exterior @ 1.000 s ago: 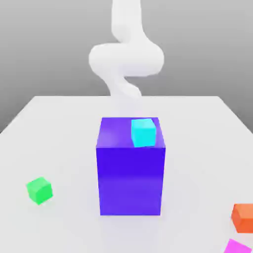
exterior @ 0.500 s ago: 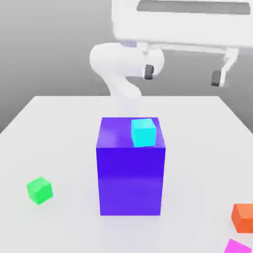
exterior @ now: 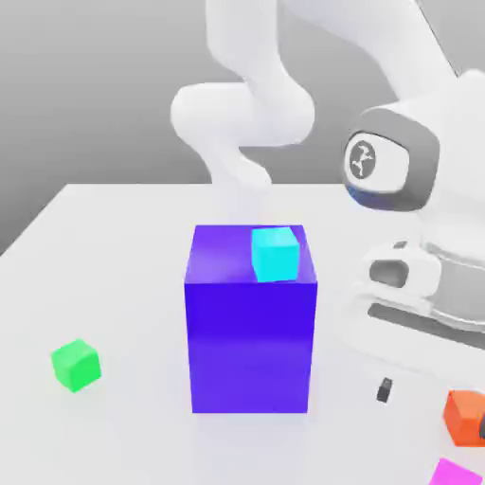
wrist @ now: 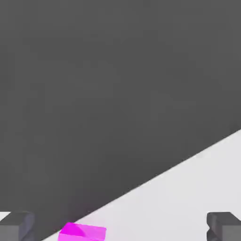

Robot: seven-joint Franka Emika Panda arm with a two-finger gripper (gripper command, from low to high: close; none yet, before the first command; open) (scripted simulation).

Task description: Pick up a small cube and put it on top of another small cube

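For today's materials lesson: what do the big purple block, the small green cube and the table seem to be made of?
Purple block: looks like smooth, slightly glossy plastic, with a soft sheen on its front face. Green cube: flat, even colour, perhaps matte plastic or painted wood. Table: plain white with a faint reflection below the block, perhaps laminate. These are renders, so all are guesses.

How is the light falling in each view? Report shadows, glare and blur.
Exterior view: soft, even light; the blue-purple block casts only a faint sheen on the table, no glare, the arm's edges look soft. Hand view: a flat dark backdrop, the magenta cube evenly lit and shadowless.
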